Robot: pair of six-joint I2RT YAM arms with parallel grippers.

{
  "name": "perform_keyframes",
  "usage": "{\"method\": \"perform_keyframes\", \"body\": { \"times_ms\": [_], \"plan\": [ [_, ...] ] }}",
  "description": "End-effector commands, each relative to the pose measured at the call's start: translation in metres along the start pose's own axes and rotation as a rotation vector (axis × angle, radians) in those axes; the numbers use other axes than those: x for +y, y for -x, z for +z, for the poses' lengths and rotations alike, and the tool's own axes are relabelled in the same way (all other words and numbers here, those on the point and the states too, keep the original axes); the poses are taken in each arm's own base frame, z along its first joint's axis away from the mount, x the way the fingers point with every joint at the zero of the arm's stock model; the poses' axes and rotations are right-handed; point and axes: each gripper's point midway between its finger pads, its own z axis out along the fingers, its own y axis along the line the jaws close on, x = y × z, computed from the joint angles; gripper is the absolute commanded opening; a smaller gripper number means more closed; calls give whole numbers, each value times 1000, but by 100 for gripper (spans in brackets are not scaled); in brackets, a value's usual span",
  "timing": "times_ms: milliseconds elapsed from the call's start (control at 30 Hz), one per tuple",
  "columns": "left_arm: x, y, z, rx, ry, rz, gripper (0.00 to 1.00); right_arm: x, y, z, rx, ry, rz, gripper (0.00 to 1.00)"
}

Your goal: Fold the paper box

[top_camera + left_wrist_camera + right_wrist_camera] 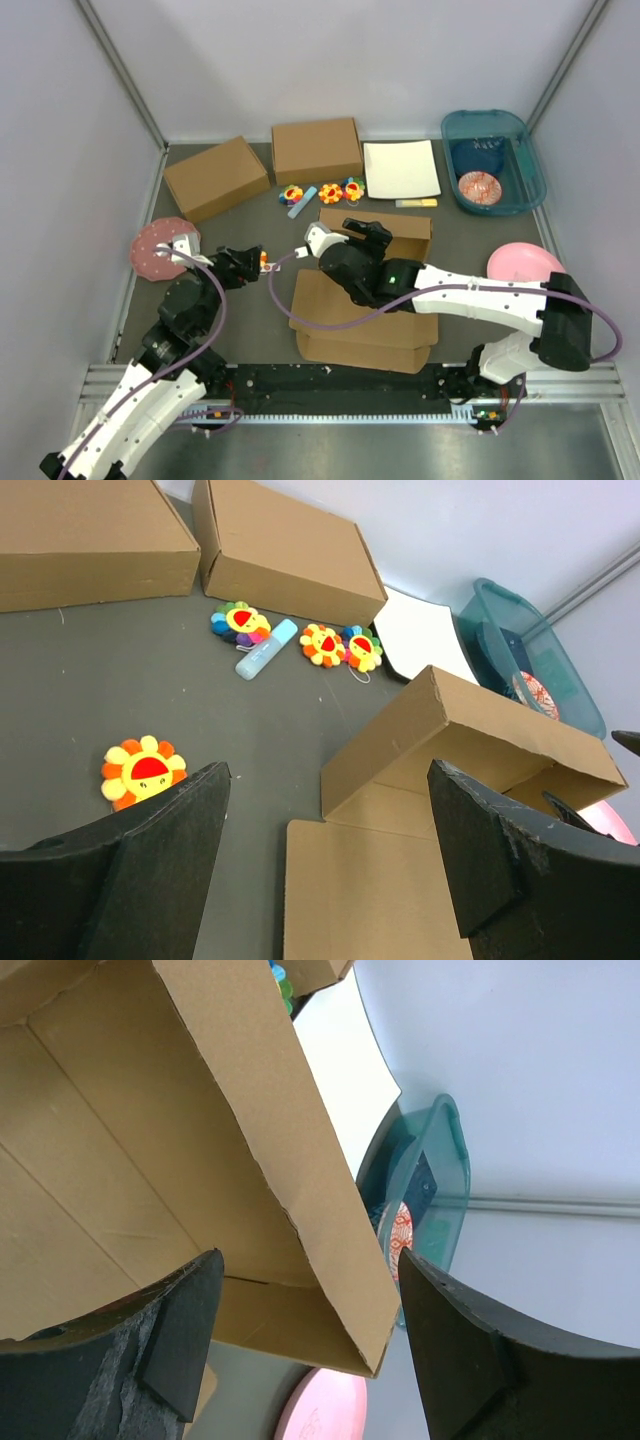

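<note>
Over the tabletop (245,222), seen from above, the paper box (365,320) lies at the centre, part-made. Its flat panels are toward my bases and one long wall is raised at its 12 o'clock side, the wall's length running 9 to 3. My right fingers (372,232) hang over that wall near its 9 o'clock end, pointing toward 2 o'clock; they are the nearer pair. My left fingers (245,264) sit just off the box's 9 o'clock edge, apart from it, with a flower toy (263,262) at their tips.

From the left wrist, my left fingers (150,860) stand wide with nothing gripped. The paper box (470,740) lies toward 4 o'clock, and the flower toy (143,770) is at 9 o'clock.

From the right wrist, my right fingers (170,1350) also stand fairly wide and hold nothing. The paper box (250,1130) slants its raised wall down from 11 o'clock, the free corner ending in the gap, nearer my 3 o'clock finger. I cannot tell whether it touches. I judge the coming move belongs to my right side, and it turns on staying square to that 9-to-3 wall.
</note>
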Motion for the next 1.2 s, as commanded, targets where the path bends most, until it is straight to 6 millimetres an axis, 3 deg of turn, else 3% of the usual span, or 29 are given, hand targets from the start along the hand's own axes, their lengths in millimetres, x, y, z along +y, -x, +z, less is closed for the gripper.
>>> {"method": "perform_keyframes", "body": {
  "times_ms": [0, 233, 500, 733, 933, 967, 1167],
  "plan": [
    [6, -6, 0, 0, 12, -12, 86, 7, 3, 1, -1, -19, -10, 71],
    [8, -12, -2, 11, 9, -23, 85, 16, -6, 27, 80, -28, -15, 68],
    [9, -9, -4, 0, 10, -22, 85, 1, -16, 52, 144, -75, -1, 46],
    [9, -10, -4, 0, 10, -22, 86, 0, -28, 66, 185, -99, -27, 39],
    [10, -10, -5, -1, 12, -17, 85, -7, -30, 67, 199, -154, -58, 20],
    [10, -10, -5, 0, 10, -18, 86, -12, -29, 65, 197, -169, -52, 14],
    [5, 0, -6, -22, 2, -23, 85, -49, -11, 45, 167, -246, -18, 5]
  ]
}}
